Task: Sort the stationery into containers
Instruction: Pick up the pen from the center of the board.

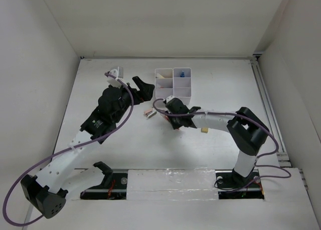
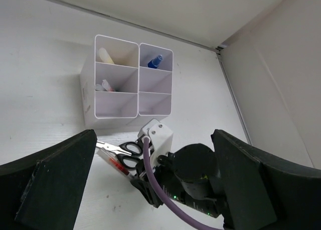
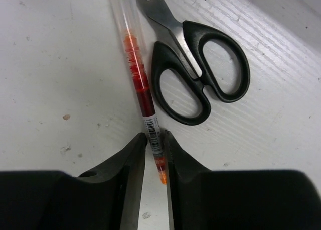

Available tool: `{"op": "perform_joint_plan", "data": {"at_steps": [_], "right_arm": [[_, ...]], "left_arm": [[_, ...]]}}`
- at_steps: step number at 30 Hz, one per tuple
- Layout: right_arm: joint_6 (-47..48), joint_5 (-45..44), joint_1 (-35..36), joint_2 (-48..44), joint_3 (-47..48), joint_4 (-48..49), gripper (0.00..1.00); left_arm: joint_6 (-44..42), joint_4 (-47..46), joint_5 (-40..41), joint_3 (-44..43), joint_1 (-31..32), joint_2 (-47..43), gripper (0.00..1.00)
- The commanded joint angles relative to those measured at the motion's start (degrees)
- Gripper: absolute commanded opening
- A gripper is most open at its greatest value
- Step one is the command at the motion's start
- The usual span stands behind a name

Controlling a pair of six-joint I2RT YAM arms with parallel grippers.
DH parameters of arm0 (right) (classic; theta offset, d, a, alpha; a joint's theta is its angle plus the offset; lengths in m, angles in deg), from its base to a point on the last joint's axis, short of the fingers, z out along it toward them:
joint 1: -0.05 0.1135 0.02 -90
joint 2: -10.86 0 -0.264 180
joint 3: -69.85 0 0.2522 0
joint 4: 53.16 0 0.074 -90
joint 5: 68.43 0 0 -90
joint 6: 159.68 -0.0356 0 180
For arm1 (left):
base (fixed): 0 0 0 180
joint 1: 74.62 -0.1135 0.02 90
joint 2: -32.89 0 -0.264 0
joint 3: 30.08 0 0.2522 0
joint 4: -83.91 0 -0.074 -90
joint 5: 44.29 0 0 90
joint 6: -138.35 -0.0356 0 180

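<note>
A clear-barrelled red pen (image 3: 143,97) lies flat beside closed black-handled scissors (image 3: 200,74), mid-table, just before the white six-compartment containers (image 2: 88,99), which hold a blue-capped bottle (image 2: 154,61).

The left arm stretches forward, left tool (image 1: 143,89) spread wide; the right arm bends leftward, right tool (image 3: 156,142) pointing down, fingers nearly together.

one pair of black-handled scissors (image 3: 195,87), one red pen (image 3: 142,89), one white block (image 2: 86,97) of six compartments at upper centre, one blue-capped bottle (image 2: 155,61) inside it, one small yellowish eraser (image 1: 204,130) right of centre.
</note>
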Motion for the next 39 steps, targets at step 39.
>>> {"op": "perform_joint_plan", "data": {"at_steps": [39], "right_arm": [[-14.42, 8.29, 7.59, -47.63, -12.45, 13.38, 0.0]], "left_arm": [[13.6, -40.59, -33.13, 16.93, -0.39, 5.17, 0.95]]}}
